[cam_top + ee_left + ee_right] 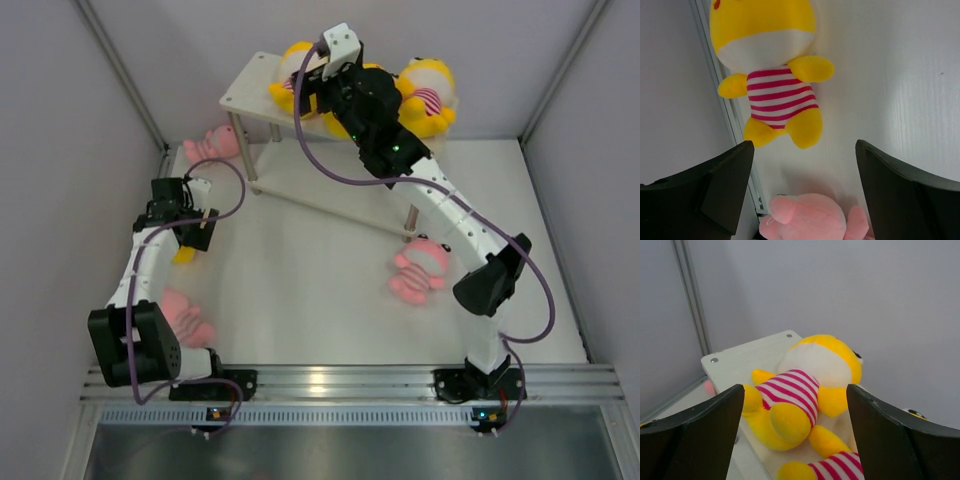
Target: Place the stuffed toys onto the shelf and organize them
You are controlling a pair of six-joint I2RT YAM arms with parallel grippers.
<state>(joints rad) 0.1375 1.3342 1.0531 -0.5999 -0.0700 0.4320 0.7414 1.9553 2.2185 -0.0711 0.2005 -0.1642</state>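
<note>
The shelf [250,85] stands at the back, and three yellow stuffed toys lie on its top board: one at the left [290,85], one at the right [432,95], one mostly hidden under my right arm. My right gripper [325,90] hovers open and empty above the left one [797,395] on the board [740,360]; a second yellow toy [825,467] lies beside it. My left gripper [190,235] is open and empty above a fourth yellow toy [772,85] lying by the left wall. Its fingers [715,190] flank a pink toy [810,217] lower down.
A pink toy [212,145] lies by the shelf's left leg. Another [420,270] lies on the floor beside my right arm. A third [188,320] lies by my left arm's base. Grey walls close in the left, back and right.
</note>
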